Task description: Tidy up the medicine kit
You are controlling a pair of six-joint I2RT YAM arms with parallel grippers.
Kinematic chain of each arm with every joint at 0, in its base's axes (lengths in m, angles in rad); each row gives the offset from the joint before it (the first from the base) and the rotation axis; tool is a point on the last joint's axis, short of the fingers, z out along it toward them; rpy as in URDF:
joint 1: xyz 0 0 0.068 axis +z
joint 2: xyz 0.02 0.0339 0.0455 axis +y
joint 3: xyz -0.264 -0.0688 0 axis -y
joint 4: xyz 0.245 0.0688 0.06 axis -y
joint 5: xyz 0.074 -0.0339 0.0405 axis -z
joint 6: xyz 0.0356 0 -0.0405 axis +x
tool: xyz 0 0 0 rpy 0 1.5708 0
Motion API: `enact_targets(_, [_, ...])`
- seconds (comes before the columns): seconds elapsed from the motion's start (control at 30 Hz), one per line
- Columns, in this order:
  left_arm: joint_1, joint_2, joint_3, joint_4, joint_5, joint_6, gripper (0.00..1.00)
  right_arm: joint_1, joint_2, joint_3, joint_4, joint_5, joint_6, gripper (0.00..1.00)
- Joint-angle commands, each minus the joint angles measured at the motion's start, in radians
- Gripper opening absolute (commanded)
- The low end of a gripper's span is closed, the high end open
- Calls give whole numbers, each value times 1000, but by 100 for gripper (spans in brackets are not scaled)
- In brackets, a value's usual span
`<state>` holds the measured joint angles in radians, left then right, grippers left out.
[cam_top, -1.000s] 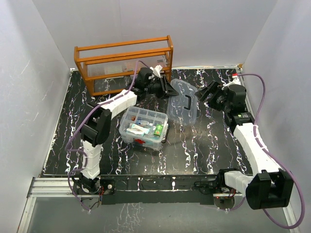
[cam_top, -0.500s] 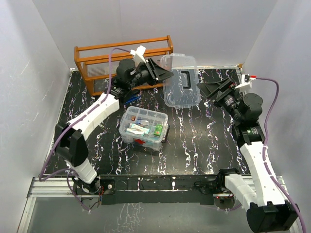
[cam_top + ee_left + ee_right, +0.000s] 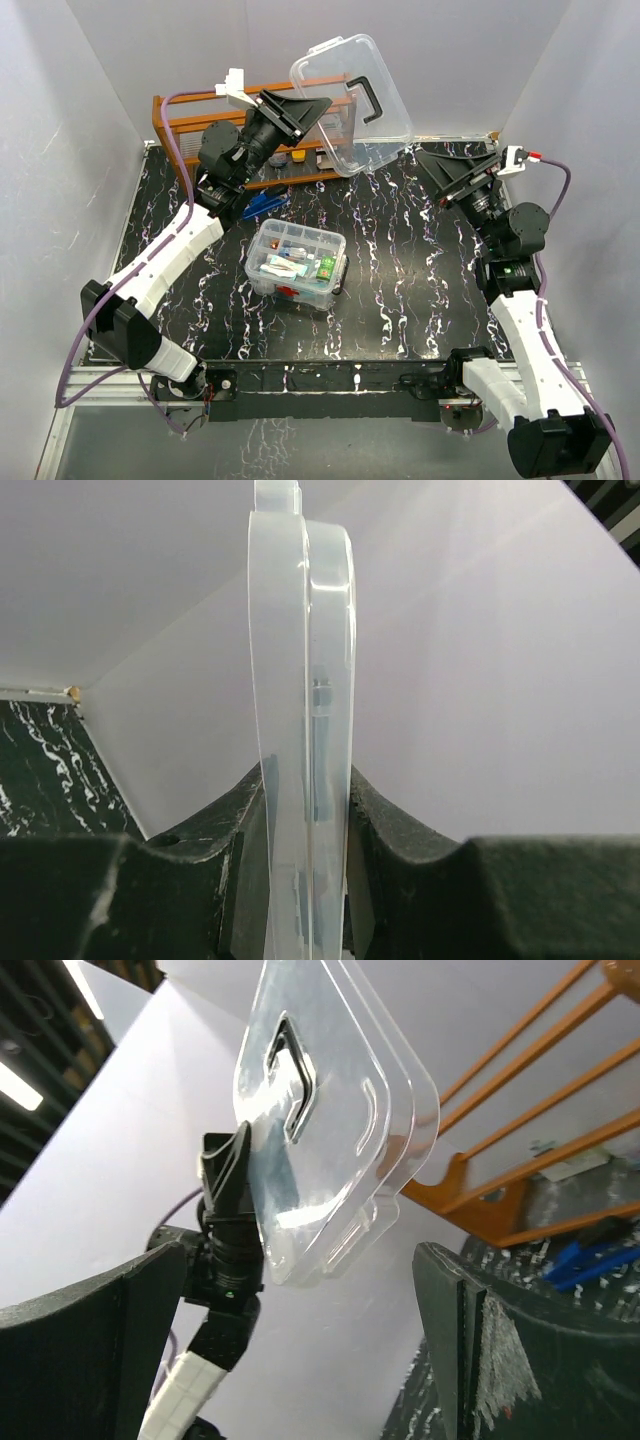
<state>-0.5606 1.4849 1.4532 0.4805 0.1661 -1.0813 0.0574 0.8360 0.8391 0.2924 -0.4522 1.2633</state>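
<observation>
Kit first: the medicine kit (image 3: 270, 285) sits uncovered near the middle of the table (image 3: 420, 280), and we can see small packets lying in several compartments of its divided tray (image 3: 300, 255). Its clear lid (image 3: 350, 100) is nowhere near it. It hangs high in the air at the back, tilted, with the dark handle showing. The left gripper (image 3: 318, 108) has it, jaws clamped on one edge, and the left wrist view shows the plastic pinched edge-on between the fingers. Across from it the right gripper (image 3: 455, 165) has its jaws spread wide and nothing in them, clear of the lid. Behind stands the orange rack (image 3: 175, 115), with a blue item (image 3: 262, 205) on the table just before it. So, by our reckoning, some sorting is done. The lid is yet to go back on and the latch yet to be snapped, and whether that blue item belongs inside we cannot tell.
</observation>
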Motion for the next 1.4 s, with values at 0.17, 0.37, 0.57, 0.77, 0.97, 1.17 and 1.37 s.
enact_targets(0.17, [-4,-53,21,137,-120,-145,18,102,92,40,333,13,191,95])
enact_targets(0.37, [-5,-71,24,125,-161,-190,18,269,193,120,324,129,117,93])
enact_targets(0.57, [-4,-95,-13,123,-164,-203,18,340,280,188,360,193,120,82])
enact_targets(0.77, [-4,-112,-42,124,-173,-209,18,387,301,181,384,318,135,66])
enact_targets(0.97, [-5,-142,-61,111,-178,-210,18,399,320,175,404,345,162,40])
enact_targets(1.17, [-4,-161,-80,89,-192,-188,21,403,311,157,420,346,158,22])
enact_targets(1.37, [-4,-183,-83,12,-199,-151,45,403,305,145,459,328,143,19])
